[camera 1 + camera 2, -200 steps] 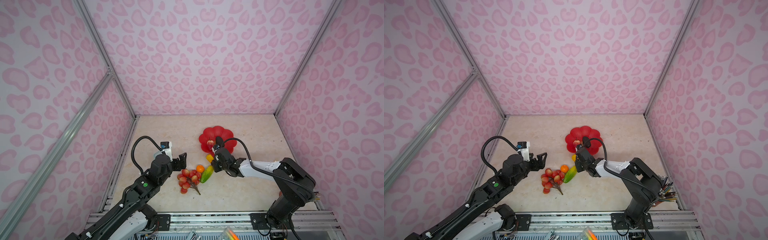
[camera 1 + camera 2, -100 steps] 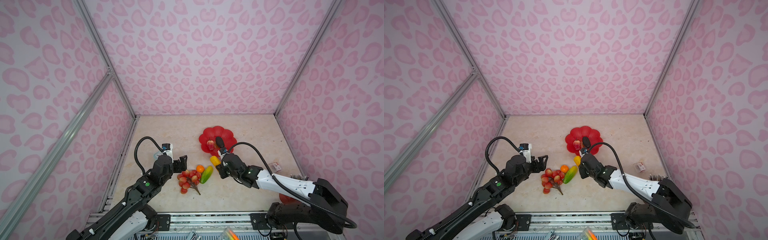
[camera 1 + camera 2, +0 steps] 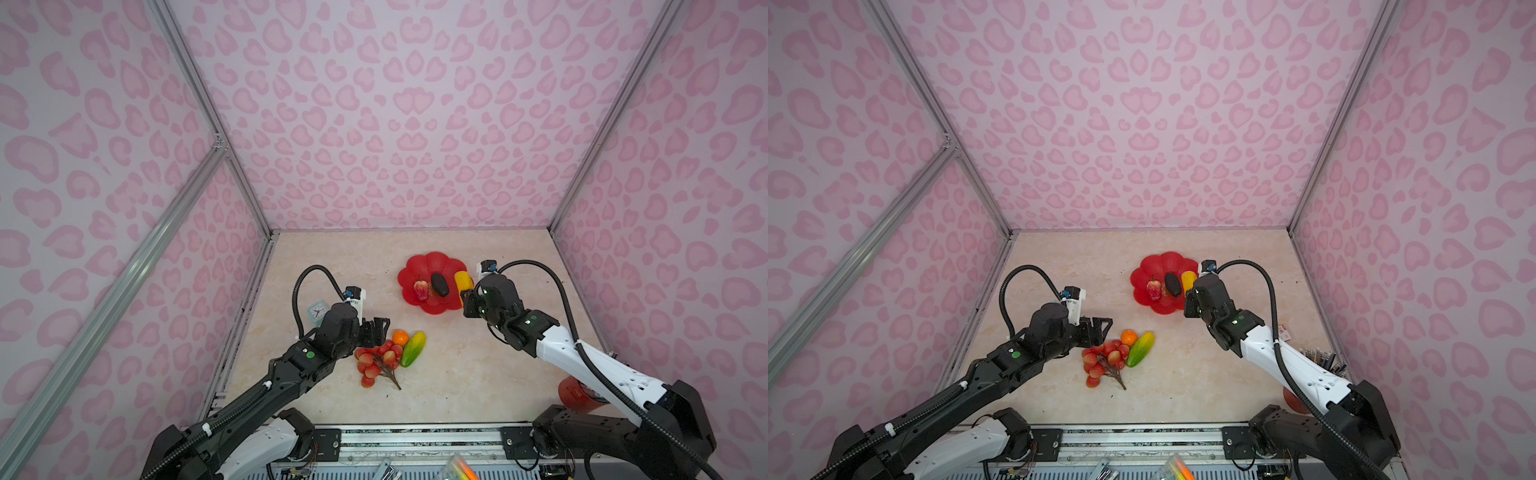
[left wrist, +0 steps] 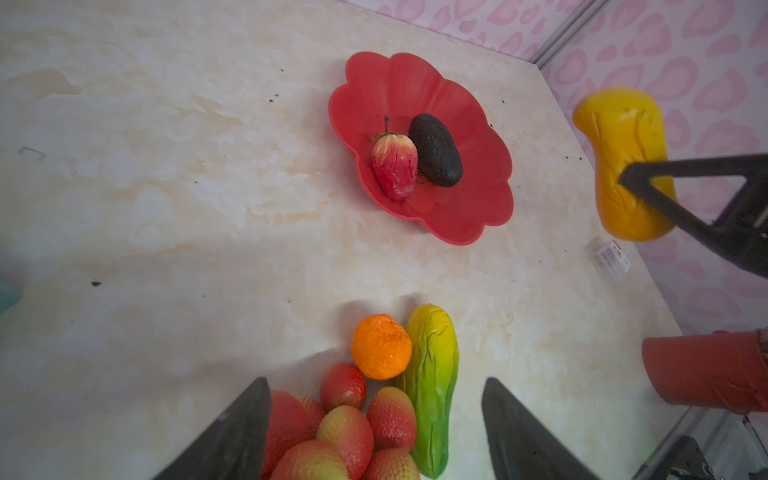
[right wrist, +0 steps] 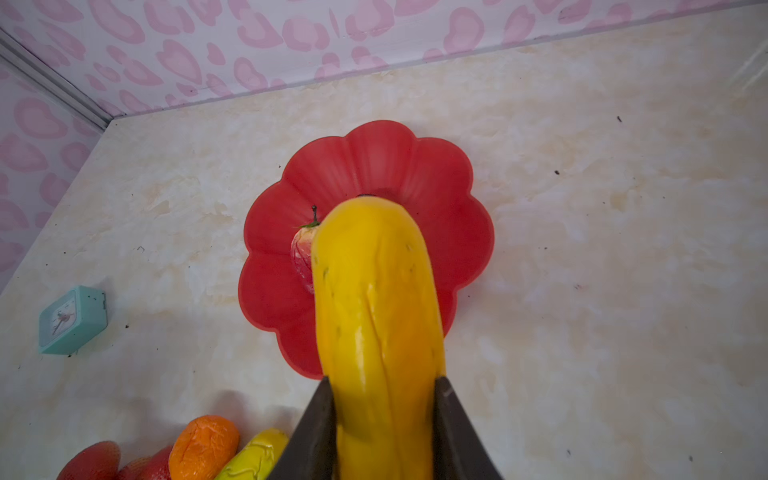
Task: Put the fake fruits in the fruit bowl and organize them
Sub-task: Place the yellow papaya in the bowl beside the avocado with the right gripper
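The red flower-shaped fruit bowl [image 3: 432,264] [image 3: 1163,264] holds a strawberry-like fruit [image 3: 420,289] [image 4: 394,166] and a dark avocado [image 3: 439,284] [image 4: 436,149]. My right gripper [image 5: 383,381] [image 3: 466,297] is shut on the yellow-orange oblong fruit [image 5: 374,311] [image 3: 463,281], held in the air at the bowl's right rim. On the table lie the grape bunch [image 3: 376,359] [image 4: 345,428], the tangerine [image 3: 400,337] [image 4: 381,347] and the green-yellow oblong [image 3: 413,349] [image 4: 432,386]. My left gripper [image 4: 376,380] [image 3: 376,328] is open well above the grapes, its jaws spanning the grapes and the green oblong.
A teal clock [image 3: 318,309] [image 5: 72,320] stands left of my left arm near the wall. A red cylinder [image 3: 575,395] [image 4: 706,370] stands at the front right under my right arm. A small packet [image 4: 609,259] lies near the right wall. Pink walls close in three sides.
My right gripper has carried the yellow-orange fruit up and away from the fruit pile, back and right to the bowl's rim. My left gripper edged toward the grapes and narrowed somewhat.
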Available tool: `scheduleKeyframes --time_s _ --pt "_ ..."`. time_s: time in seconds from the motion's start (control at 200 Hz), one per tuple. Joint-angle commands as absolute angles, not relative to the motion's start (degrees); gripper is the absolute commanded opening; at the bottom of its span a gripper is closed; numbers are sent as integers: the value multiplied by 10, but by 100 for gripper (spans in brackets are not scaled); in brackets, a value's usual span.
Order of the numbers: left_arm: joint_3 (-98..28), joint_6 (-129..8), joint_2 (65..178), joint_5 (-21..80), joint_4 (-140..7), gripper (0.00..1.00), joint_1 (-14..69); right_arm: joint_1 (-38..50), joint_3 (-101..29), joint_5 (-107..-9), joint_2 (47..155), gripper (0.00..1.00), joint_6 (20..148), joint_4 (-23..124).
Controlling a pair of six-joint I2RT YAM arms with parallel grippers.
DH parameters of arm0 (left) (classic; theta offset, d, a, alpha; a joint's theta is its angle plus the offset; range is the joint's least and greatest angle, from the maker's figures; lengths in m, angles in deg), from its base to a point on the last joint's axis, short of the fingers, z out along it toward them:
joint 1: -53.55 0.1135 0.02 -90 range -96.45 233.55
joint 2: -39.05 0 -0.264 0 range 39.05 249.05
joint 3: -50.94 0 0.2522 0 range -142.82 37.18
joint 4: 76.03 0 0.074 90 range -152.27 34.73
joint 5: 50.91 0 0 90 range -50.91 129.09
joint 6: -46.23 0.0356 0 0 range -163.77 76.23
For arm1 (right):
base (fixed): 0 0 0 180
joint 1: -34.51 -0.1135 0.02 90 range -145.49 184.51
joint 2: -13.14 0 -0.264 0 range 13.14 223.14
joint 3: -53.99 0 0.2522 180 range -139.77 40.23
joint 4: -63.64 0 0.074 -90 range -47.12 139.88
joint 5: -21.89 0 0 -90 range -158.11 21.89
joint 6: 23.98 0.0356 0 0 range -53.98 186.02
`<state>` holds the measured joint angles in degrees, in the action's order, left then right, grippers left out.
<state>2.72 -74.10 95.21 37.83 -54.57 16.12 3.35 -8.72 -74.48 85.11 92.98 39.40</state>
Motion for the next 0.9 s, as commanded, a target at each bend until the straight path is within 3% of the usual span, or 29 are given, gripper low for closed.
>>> scheduleKeyframes --time_s 0.0,0.28,0.46,0.895 --pt "16 -733 964 342 -564 80 145 61 -124 -723 910 27 904 406" --pt "2 -720 1009 392 -542 79 38 82 -268 -697 1113 27 859 373" --pt "-18 -712 1043 426 -528 79 12 85 -322 -720 1208 27 860 366" --pt "-70 -695 1149 474 -507 78 -21 104 -303 -712 1226 33 895 400"
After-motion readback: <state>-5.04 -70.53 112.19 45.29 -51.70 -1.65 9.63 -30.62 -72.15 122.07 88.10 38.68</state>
